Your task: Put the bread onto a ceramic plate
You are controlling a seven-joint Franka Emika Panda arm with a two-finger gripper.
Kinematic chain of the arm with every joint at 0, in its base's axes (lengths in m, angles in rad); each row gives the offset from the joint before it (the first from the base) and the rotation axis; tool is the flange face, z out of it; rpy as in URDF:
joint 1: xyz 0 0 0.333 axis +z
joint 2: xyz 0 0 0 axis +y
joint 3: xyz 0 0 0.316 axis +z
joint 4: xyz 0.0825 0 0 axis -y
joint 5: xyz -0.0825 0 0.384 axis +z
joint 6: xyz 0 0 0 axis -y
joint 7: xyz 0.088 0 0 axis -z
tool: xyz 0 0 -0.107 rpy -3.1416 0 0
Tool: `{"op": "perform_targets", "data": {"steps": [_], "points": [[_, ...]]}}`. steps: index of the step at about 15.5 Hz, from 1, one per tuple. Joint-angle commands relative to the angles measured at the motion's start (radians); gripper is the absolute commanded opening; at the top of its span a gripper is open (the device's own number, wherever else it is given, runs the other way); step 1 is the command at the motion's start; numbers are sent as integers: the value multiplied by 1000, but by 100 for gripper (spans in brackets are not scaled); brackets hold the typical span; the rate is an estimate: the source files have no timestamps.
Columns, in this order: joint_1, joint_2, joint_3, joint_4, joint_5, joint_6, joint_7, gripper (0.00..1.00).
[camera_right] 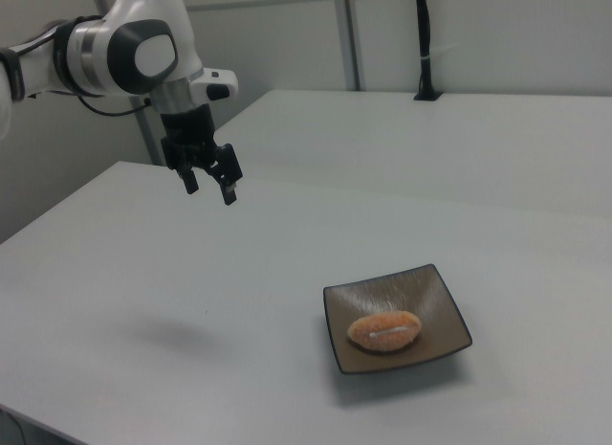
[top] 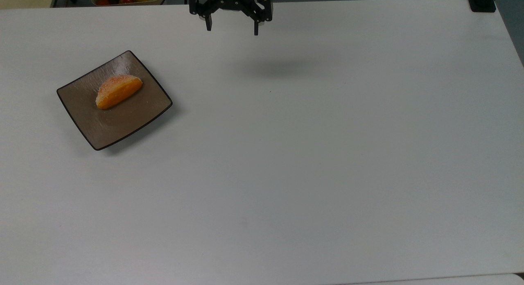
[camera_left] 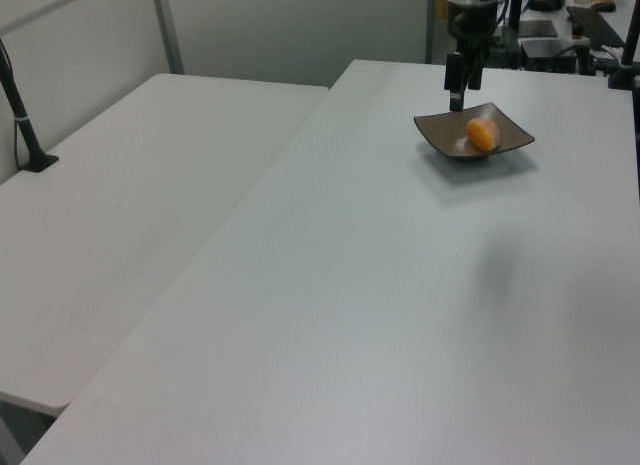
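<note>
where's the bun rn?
The sugar-topped bun lies on the square brown plate, at the top view's left; the open claw hangs apart, near the table's far edge.

1. You get even, soft overhead light in all three views; the white bench (top: 311, 162) reads bright but not blown out.
2. You see a faint, diffuse shadow of the arm on the bench in the top view, below the gripper (top: 232, 30).
3. The ceramic plate (top: 84, 109) casts a soft, narrow shadow along its lower-right edge, and its glaze shows a pale sheen.
4. The bread (camera_left: 482, 134) looks slightly soft in the left view.
</note>
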Motion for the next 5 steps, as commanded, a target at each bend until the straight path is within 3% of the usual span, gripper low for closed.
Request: {"op": "perform_targets", "data": {"steps": [1, 5], "points": [[24, 3, -31, -5, 9, -1, -23, 100], [21, 1, -31, -5, 6, -2, -12, 100]]}}
